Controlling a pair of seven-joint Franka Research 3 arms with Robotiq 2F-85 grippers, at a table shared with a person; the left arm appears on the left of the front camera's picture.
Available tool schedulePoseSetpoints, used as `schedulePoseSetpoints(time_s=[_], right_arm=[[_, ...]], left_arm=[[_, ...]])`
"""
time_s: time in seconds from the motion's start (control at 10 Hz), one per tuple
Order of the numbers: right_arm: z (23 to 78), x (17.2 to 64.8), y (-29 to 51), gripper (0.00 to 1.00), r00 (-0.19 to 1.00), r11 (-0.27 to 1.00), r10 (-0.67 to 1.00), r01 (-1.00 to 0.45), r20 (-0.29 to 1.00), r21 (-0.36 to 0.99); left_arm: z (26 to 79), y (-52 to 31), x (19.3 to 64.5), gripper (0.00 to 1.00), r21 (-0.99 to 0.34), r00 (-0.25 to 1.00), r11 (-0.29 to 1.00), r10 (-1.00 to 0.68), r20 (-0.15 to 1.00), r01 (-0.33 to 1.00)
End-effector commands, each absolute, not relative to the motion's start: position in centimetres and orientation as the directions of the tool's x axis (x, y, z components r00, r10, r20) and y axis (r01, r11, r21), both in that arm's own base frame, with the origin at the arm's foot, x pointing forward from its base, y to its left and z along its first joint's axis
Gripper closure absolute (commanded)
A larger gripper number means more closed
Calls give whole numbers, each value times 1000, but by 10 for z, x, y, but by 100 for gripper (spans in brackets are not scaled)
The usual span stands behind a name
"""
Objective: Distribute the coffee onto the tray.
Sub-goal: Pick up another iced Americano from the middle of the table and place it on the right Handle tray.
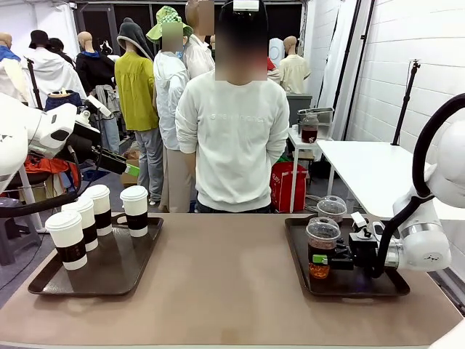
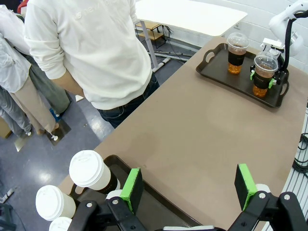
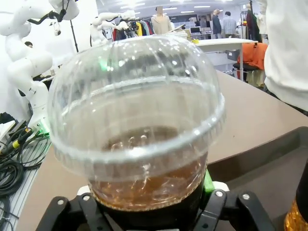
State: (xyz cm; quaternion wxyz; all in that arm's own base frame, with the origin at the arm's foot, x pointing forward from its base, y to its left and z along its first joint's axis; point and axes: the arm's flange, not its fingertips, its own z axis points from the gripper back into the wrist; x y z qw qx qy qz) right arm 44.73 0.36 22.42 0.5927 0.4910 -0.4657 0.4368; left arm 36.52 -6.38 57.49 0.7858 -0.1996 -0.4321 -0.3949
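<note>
Four white paper cups (image 1: 94, 222) stand on your dark tray (image 1: 51, 280) at 8 o'clock in the front view; at 4 o'clock your right gripper (image 1: 325, 258) brackets a clear cup (image 1: 322, 248) on the second tray (image 1: 363, 283), another clear cup (image 1: 331, 209) behind it.

Left wrist view: your left gripper (image 2: 188, 183) has its fingers (image 2: 131, 189) spread with nothing between them over the brown surface (image 2: 202, 130).

Right wrist view: the domed cup (image 3: 139, 130) sits between the fingers; you can't tell whether they still press it.
</note>
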Motion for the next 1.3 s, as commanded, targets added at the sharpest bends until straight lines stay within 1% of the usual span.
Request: schedulePoseSetpoints(time_s=[0.0,0.4,0.9,1.0,1.2], right_arm=[[230,448,3,0,218,168,68,-965,974,204],[227,429,-17,0,262,213,83,-947,961,240],[225,414,-37,0,264,269,53,-933,963,240],[220,422,-35,0,255,248,57,-940,965,234],[220,422,-35,0,255,248,57,-940,965,234]], left_arm=[[573,-62,366,0,21,309,599,-442,842,800],[573,-62,366,0,21,309,599,-442,842,800],[573,-62,366,0,21,309,599,-442,842,800],[573,-62,366,0,21,309,599,-442,842,800],[573,-62,366,0,21,309,599,-442,842,800]])
